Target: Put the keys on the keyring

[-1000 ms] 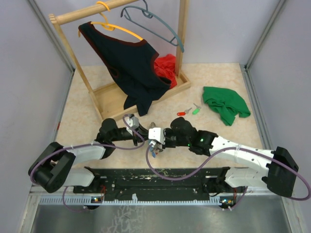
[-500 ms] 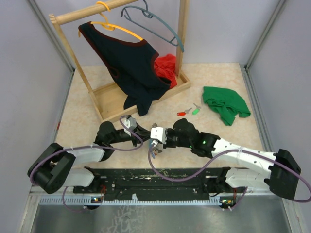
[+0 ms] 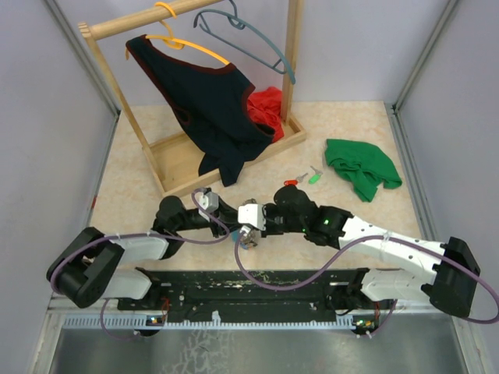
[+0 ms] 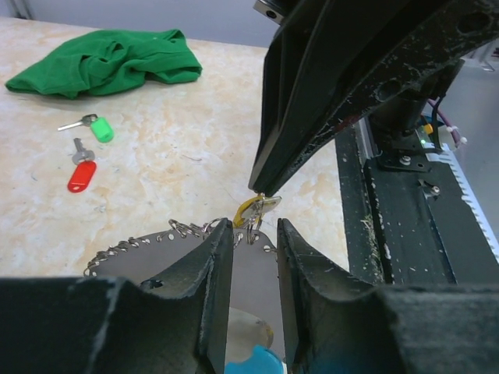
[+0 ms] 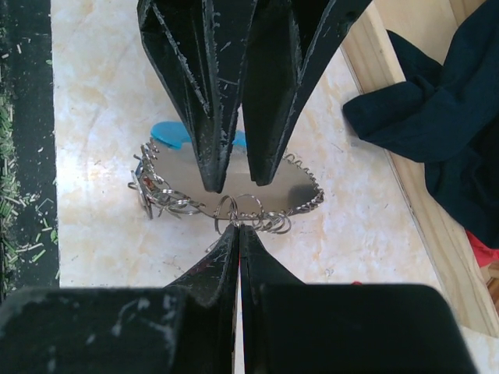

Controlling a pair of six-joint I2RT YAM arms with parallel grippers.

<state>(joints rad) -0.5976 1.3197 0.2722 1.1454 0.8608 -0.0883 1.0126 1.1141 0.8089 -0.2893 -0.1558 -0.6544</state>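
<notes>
While the two arms meet low over the near middle of the bench (image 4: 171,156), the keyring (image 5: 295,185) hangs in the air from the right one. It looks like a shiny grey disc with lots of little wire loops around its edge. A light blue part (image 5: 168,134) sticks out from one side of it.

The left end effector (image 4: 253,230) is open just a little. Its two fingers (image 4: 214,280) stand over the disc with a thin gap between them, and nothing sits in the gap.

The right end effector (image 5: 238,232) is pinched tight, with its two fingers pressed together. Its tips point at the left one, nose to nose. They touch a small yellow piece (image 4: 251,209) at the wire loops on the edge of the keyring.

Two keys lie loose on the bench, well apart from the keyring. The red key (image 4: 81,174) and the green key (image 4: 100,128) are side by side, near a crumpled green cloth (image 4: 109,61).

At the far left stands a wooden rack (image 3: 292,54) with a dark top (image 3: 207,97) hanging on it.
</notes>
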